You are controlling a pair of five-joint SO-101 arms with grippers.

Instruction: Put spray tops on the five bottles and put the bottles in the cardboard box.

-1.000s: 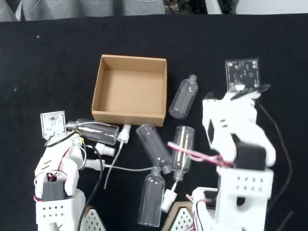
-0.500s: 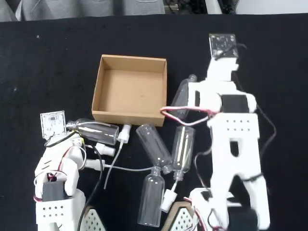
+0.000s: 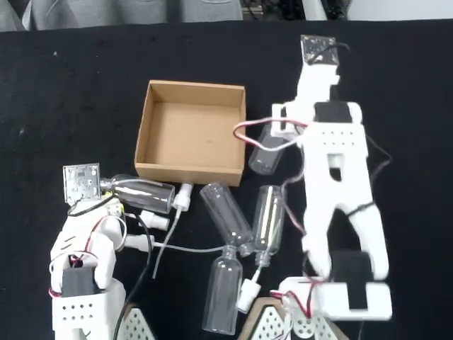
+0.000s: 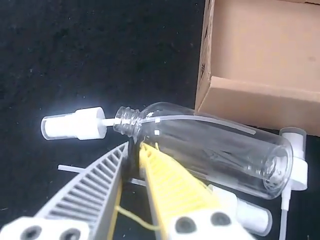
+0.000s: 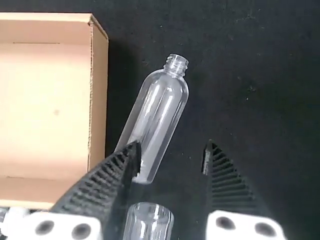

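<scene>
The open cardboard box (image 3: 192, 131) is empty. One clear bottle (image 4: 210, 145) lies in front of its near-left corner, a spray top (image 4: 75, 125) just off its neck. My left gripper (image 4: 132, 149) is shut, its tips beside that neck and holding nothing. Another capless bottle (image 5: 160, 112) lies to the right of the box (image 5: 45, 100), neck pointing away. My right gripper (image 5: 171, 152) hangs open over its base end. In the high view the right arm (image 3: 333, 142) covers part of this bottle (image 3: 263, 157). Three more bottles (image 3: 226, 212) (image 3: 269, 216) (image 3: 221, 294) lie mid-table.
Loose spray tops (image 3: 152, 219) lie near the left arm (image 3: 182, 197) and by the nearest bottle (image 3: 248, 290), their thin tubes trailing across the black table (image 3: 85, 92). The arm bases stand at the near edge.
The right gripper has come down and moved left over the bottle to the right of the box. The left arm has barely moved.
</scene>
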